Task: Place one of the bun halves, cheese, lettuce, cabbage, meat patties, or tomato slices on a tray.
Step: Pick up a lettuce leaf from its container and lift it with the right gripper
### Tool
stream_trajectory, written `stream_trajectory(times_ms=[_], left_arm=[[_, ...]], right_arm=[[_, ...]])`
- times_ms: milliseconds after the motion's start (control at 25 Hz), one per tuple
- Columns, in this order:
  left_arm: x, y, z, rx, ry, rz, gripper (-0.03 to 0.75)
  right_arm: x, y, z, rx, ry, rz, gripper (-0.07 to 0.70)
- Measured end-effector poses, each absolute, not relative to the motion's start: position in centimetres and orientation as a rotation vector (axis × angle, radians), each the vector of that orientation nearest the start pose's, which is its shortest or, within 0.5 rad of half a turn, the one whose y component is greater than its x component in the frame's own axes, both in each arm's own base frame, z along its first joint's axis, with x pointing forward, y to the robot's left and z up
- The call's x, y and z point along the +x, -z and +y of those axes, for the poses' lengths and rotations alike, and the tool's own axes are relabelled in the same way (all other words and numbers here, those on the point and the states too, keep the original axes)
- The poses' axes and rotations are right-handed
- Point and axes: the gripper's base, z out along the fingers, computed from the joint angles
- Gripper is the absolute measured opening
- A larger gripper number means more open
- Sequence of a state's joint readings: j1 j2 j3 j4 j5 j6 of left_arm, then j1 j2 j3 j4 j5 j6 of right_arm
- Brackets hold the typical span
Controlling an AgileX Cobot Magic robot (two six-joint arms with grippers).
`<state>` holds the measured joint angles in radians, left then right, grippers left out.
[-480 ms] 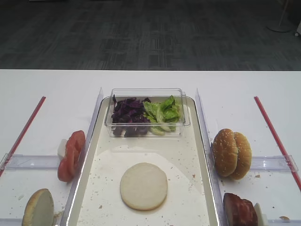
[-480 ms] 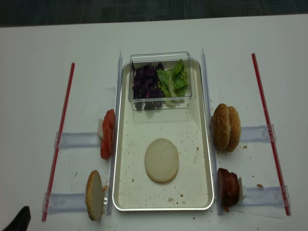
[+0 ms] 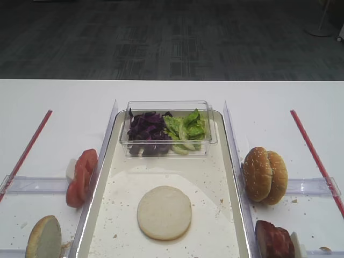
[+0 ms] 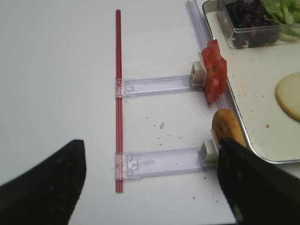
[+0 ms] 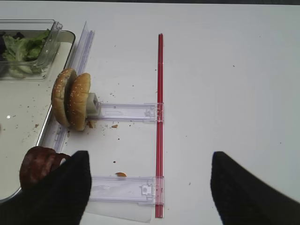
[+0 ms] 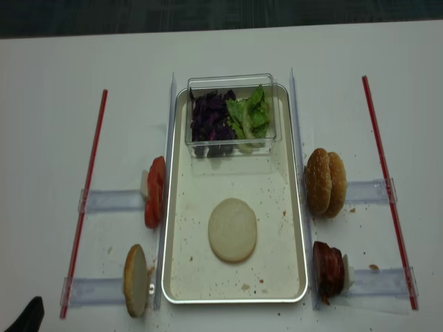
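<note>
A pale, flat-faced bun half [image 3: 164,212] is laid on the crumb-speckled tray [image 3: 228,177], toward its near edge. At the tray's far edge, a clear tub [image 3: 167,128] is filled with purple cabbage [image 3: 146,129] and green lettuce [image 3: 187,129]. Both the right pincer [image 5: 149,185] and left pincer [image 4: 151,183] are shown spread wide, holding nothing. Nothing is seen displaced since the earlier frame.

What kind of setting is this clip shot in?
Probably a lab or office burger-assembly test station, not a kitchen: a white table with red guide strips, ingredients in clear holders beside a tray, and grey carpet behind.
</note>
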<state>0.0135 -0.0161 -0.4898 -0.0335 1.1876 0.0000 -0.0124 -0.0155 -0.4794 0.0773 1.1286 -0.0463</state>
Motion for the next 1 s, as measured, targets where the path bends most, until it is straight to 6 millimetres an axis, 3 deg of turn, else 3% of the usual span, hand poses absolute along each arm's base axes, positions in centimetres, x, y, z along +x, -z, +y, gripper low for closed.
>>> stream_trajectory(times_ms=[160,480,680,1000], left_arm=[[-1.2,-26.4,-0.3,-0.010,0.033,2.165,0.533],[-1.2,-26.4,-0.3,-0.010,0.033,2.165,0.533],[-1.2,-26.4,-0.3,-0.010,0.033,2.165,0.533],[-1.2,-26.4,-0.3,-0.010,0.033,2.165,0.533]], right_arm=[[-0.3,-26.8,0.6,-0.041,-0.057,2.134,0.552],[3.2,-30.1,0.5,-0.030,-0.058,2.167,0.552],[6.7,-32.3,0.6,-0.019,-0.084,2.207,0.552],[14.4,-33.4,0.7,0.013,-0.134,2.328,0.552]])
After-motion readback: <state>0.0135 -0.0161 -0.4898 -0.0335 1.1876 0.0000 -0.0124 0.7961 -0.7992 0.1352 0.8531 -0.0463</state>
